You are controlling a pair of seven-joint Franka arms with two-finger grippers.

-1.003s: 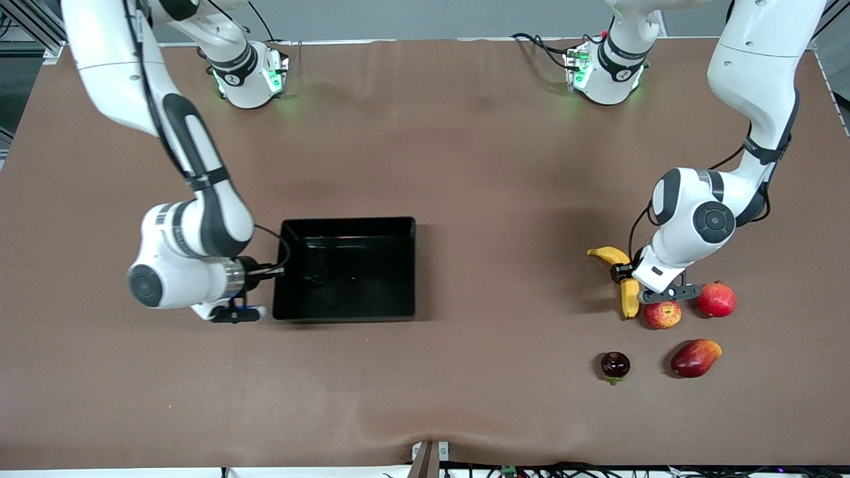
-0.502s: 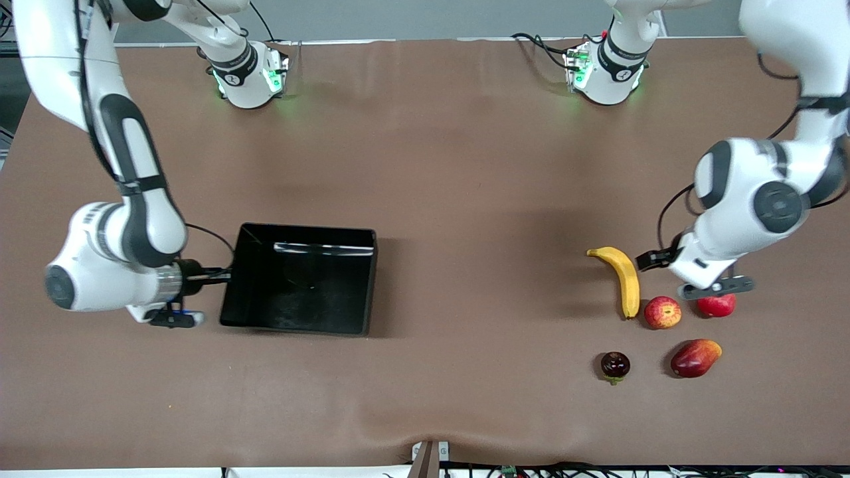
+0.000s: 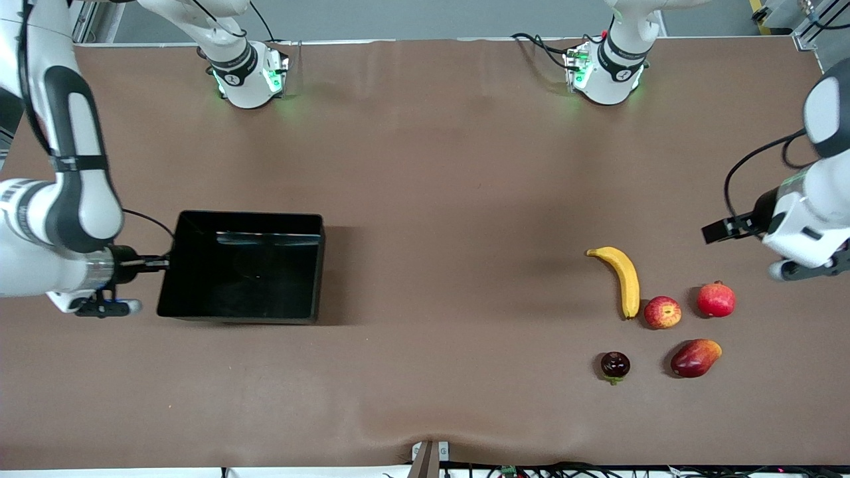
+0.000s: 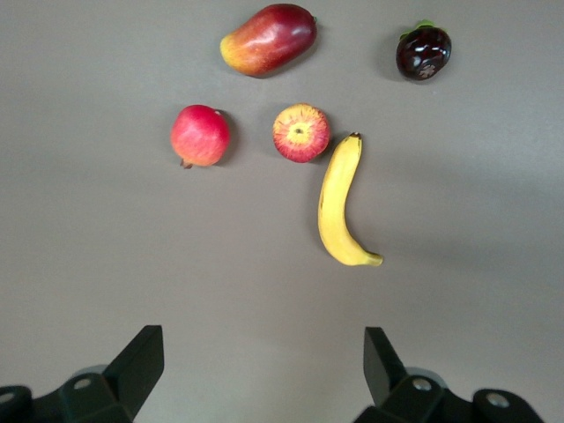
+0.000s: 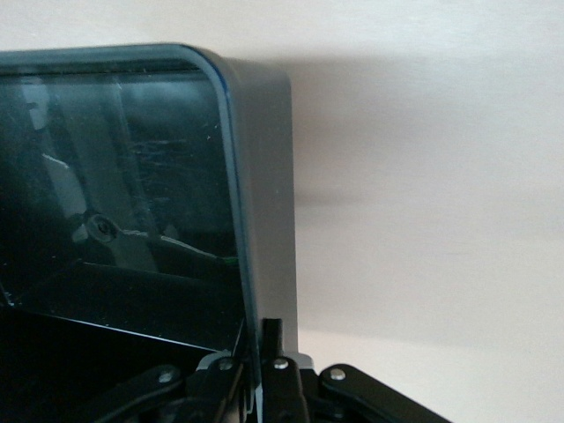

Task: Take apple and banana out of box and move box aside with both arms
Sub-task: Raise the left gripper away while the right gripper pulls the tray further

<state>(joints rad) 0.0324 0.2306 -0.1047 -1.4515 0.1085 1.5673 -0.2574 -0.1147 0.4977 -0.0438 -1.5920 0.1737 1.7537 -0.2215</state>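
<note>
Fruit already out: banana point(image 3: 623, 279) and apple point(image 3: 662, 312) lie close together on the table toward the left arm's end. Box-moving step in hand — right gripper point(image 3: 156, 263) pinches the wall of the empty box point(image 3: 247, 268), which sits toward the right arm's end. Left gripper point(image 4: 264, 374) hangs spread and empty over bare table near the fruit; next, judged: set the box down short of the table edge point(image 3: 13, 143) — little room left there.

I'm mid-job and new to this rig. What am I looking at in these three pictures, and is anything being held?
Two white robot arms work at a brown table. The wide picture looks down from across the table; the other two come from cameras on each wrist. The right gripper is shut on the wall of the black box, toward the right arm's end; its wrist view shows that wall pinched. The left gripper is open, holding nothing, above the table near the fruit: the banana, the apple, a red round fruit, an elongated red-orange fruit and a dark fruit.
</note>
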